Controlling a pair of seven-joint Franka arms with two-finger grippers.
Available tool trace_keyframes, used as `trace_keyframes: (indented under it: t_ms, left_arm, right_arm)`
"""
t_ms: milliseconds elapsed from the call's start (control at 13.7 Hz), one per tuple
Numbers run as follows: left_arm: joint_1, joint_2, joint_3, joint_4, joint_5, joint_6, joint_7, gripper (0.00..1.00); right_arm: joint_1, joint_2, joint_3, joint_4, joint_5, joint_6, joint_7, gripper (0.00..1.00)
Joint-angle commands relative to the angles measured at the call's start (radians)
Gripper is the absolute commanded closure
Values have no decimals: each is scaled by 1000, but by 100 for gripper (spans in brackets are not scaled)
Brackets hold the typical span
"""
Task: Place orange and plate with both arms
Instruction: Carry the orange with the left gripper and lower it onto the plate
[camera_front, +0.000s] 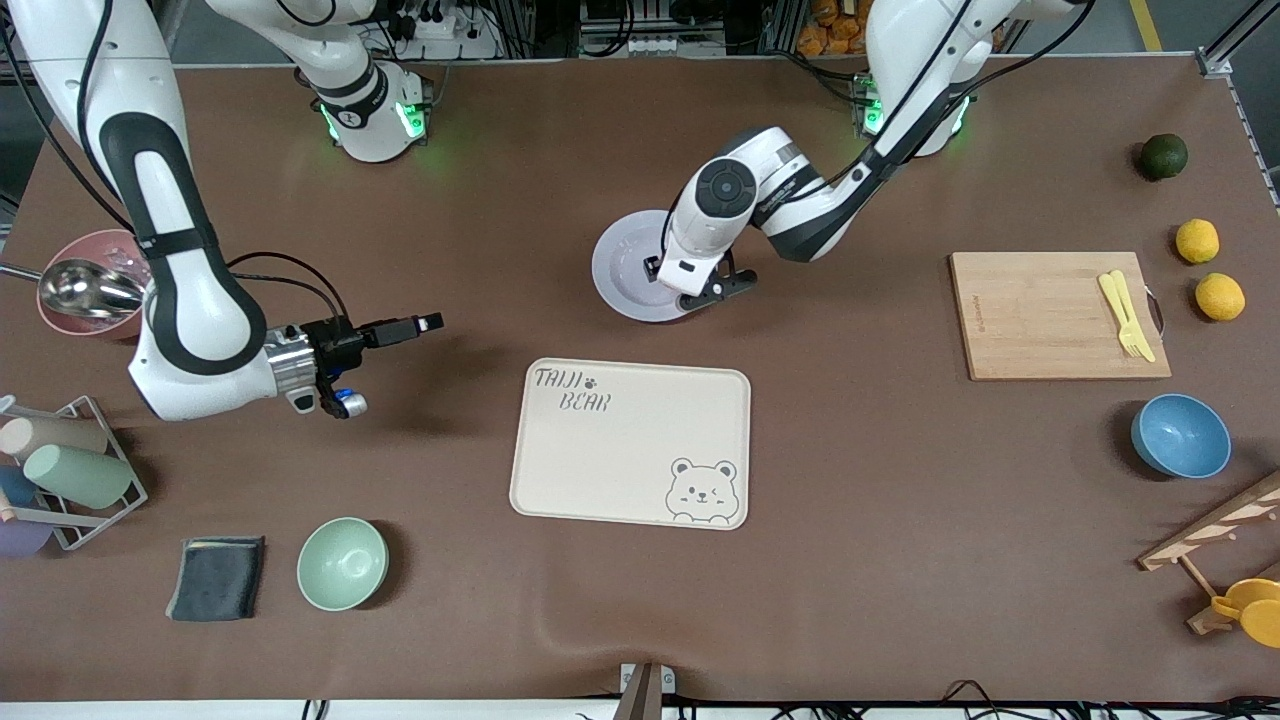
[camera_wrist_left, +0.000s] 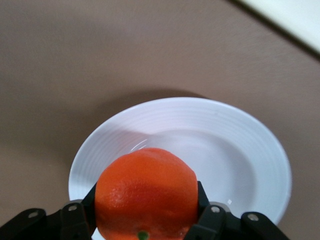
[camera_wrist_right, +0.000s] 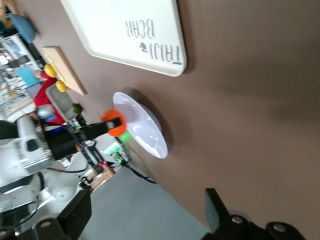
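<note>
The white plate (camera_front: 620, 265) lies on the brown table, farther from the front camera than the bear tray. My left gripper (camera_front: 705, 292) hangs over the plate's edge and hides the orange in the front view. In the left wrist view my left gripper (camera_wrist_left: 146, 200) is shut on the orange (camera_wrist_left: 146, 192), held low over the plate (camera_wrist_left: 240, 150). My right gripper (camera_front: 425, 323) is open and empty, held level over bare table toward the right arm's end. The right wrist view shows its jaws (camera_wrist_right: 147, 205) wide apart, with the orange (camera_wrist_right: 115, 123) and plate (camera_wrist_right: 145, 127) farther off.
The cream bear tray (camera_front: 630, 440) lies mid-table. A cutting board (camera_front: 1050, 315) with yellow cutlery, two lemons (camera_front: 1197, 241), a dark green fruit (camera_front: 1163, 156) and a blue bowl (camera_front: 1180, 435) are at the left arm's end. A green bowl (camera_front: 342, 563), grey cloth (camera_front: 215, 578) and cup rack (camera_front: 70, 470) are at the right arm's end.
</note>
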Motion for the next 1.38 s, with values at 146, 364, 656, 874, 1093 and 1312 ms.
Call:
trace_keyframes:
  t_ms: [146, 364, 656, 874, 1093, 1312]
  left_arm:
    - [-22, 86, 4, 48, 93, 58, -97, 93]
    - [-70, 121, 25, 91, 100, 58, -126, 93]
    - [-174, 122, 124, 114, 121, 58, -131, 0]
    - [-171, 89, 124, 125, 147, 44, -154, 0]
    - [-156, -56, 124, 127, 164, -86, -185, 0]
    - [-78, -191, 122, 139, 166, -154, -114, 0]
  right_arm:
    - [15, 63, 5, -19, 62, 18, -93, 0]
    - [50, 61, 7, -86, 182, 73, -195, 0]
    - [82, 57, 7, -139, 263, 136, -276, 0]
    - [104, 55, 7, -171, 318, 173, -332, 3]
    - [154, 45, 7, -208, 387, 222, -355, 3]
    - [179, 44, 8, -220, 414, 243, -360, 3]
